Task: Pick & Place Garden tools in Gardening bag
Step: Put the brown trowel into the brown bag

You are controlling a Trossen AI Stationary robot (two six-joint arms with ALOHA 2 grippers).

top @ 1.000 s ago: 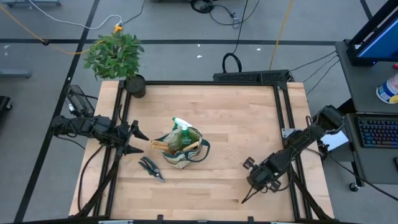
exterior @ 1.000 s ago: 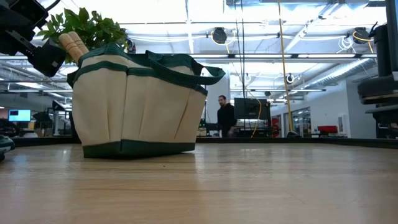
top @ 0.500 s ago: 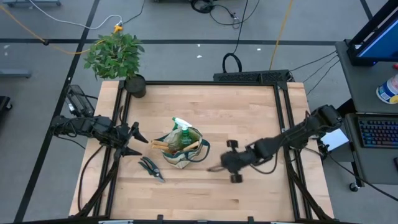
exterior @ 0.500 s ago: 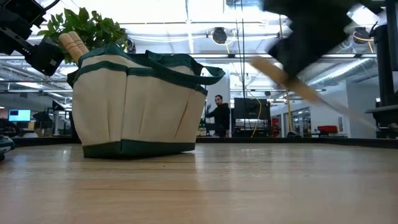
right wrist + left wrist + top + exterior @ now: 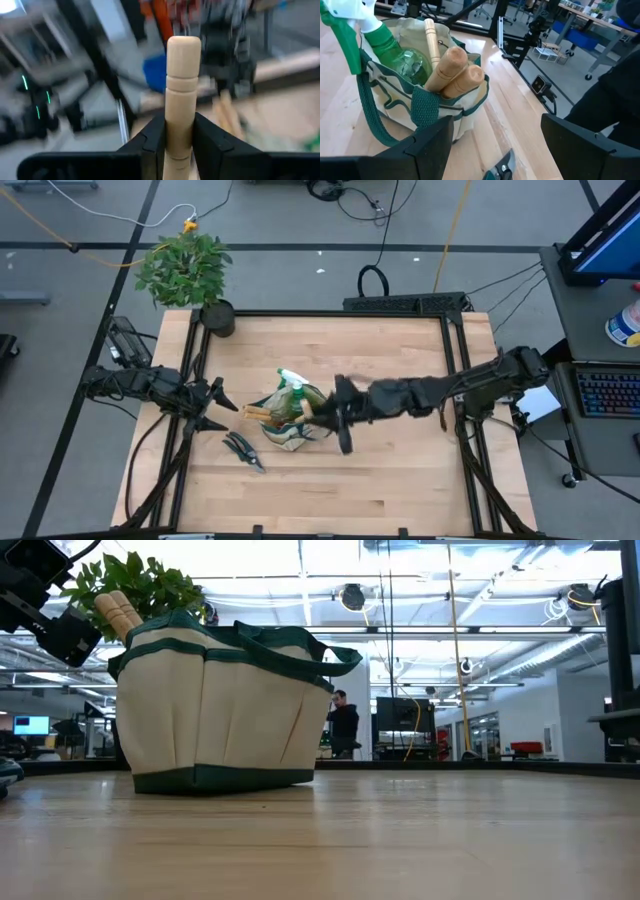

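Wooden counter (image 5: pixel 390 370) carries the gardening bag (image 5: pixel 291 418) near its middle, with a potted plant (image 5: pixel 188 272) at a far corner. Contents noted in the bag: green spray bottle (image 5: pixel 395 52) and three wooden handles (image 5: pixel 455 72), seen from my left wrist. My right tool (image 5: pixel 338 414) is moving high above the bag, clamped on a wooden-handled tool (image 5: pixel 181 85); its working end is hidden, so I cannot say which tool it is. My left tool (image 5: pixel 218 408) waits at the counter's left edge, fingers spread and empty. Pruning shears (image 5: pixel 243 450) lie on the counter just beside the bag. Judgement: task well advanced; the held tool and the shears remain to be bagged.
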